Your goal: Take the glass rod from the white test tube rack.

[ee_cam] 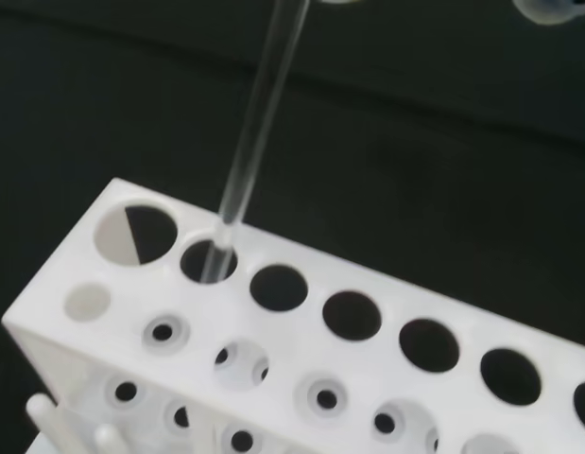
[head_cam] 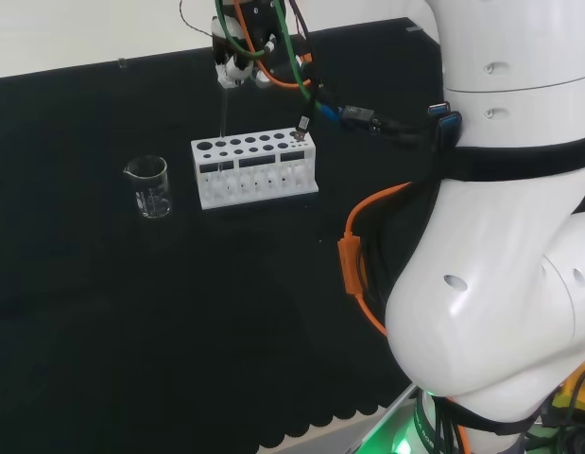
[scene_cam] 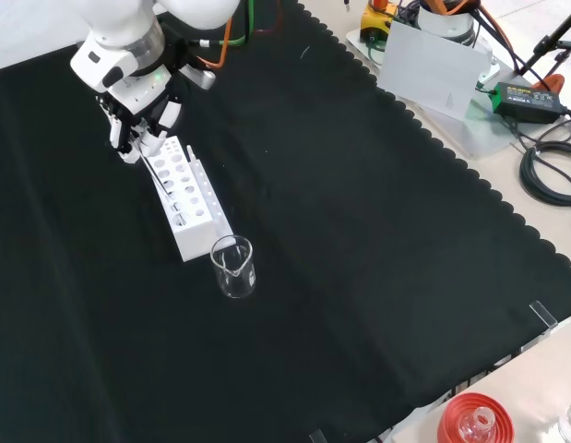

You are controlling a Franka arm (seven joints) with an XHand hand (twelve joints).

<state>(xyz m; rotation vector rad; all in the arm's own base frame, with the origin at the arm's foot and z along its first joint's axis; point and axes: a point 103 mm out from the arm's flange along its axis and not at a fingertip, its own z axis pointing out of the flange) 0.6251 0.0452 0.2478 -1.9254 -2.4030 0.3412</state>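
Counter (scene_cam: 359, 231) draped in scalloped black cloth (head_cam: 131, 331); pale wall (head_cam: 84, 33) behind, cables (scene_cam: 548, 166) alongside.

The head view looks from behind and above the arm's base, over its links, toward the hand (head_cam: 237, 59) far off. The front view faces back down at the worktop (scene_cam: 359, 231). The wrist view sits close below the hand. All three share the rack (head_cam: 254, 170).
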